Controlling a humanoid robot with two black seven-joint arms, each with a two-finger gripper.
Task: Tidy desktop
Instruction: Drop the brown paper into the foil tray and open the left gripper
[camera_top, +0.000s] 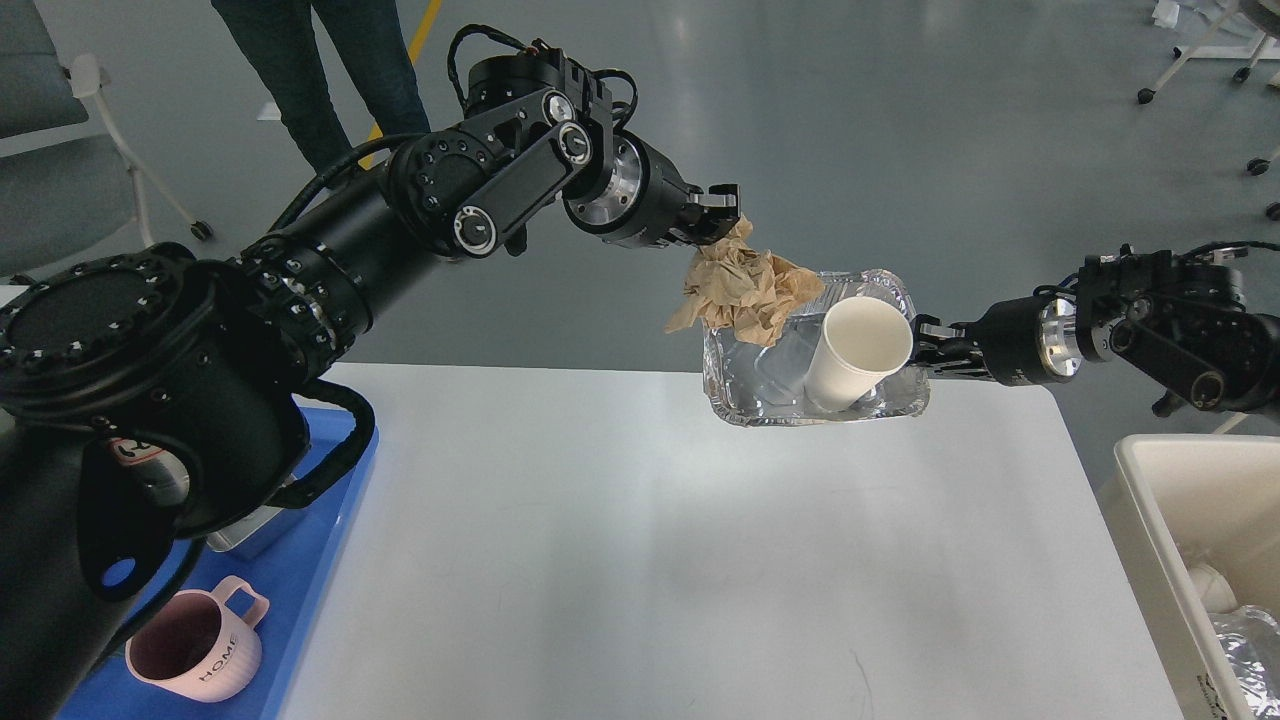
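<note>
The white desktop (640, 540) fills the lower middle of the head view. My left gripper (722, 213) is shut on a crumpled brown paper (745, 292) and holds it over the left end of a foil tray (745, 400). My right gripper (928, 355) is shut on the right rim of that foil tray and holds it in the air above the desktop's far edge. A white paper cup (858, 352) leans inside the tray. The paper hides the tray's far left corner.
A blue tray (300, 600) at the desktop's left holds a pink mug (195, 648) and a steel container (245, 540), mostly hidden by my left arm. A white bin (1170, 560) with foil and trash stands at the right. A person's legs (330, 70) stand beyond.
</note>
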